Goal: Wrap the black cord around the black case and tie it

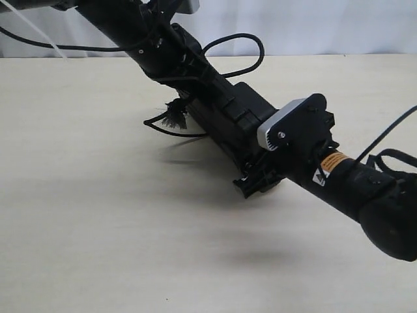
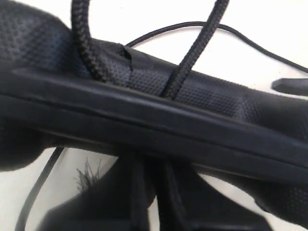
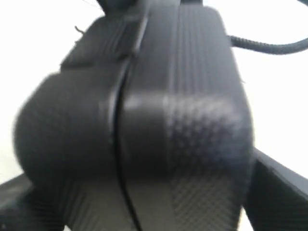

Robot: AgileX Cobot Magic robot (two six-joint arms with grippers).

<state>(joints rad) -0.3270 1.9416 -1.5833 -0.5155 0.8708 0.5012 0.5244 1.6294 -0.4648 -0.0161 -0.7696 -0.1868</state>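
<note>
textured black case [image 2: 216, 103], braided black cord [image 2: 192, 53] across, left claw [image 2: 154, 192] closed, right claw [image 3: 144, 202] open

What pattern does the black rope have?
The black cord is braided, woven black; clearest in the left wrist view.

In the exterior view the left arm [image 1: 146, 36] and the right arm [image 1: 355, 179] covered most of the black case [image 1: 228, 127]. Of the black cord [image 1: 174, 116] the frayed tuft, a loop below it and a thin loop [image 1: 262, 51] farther back were plain. In the right wrist view the case was blurred and cut off by the edges.
</note>
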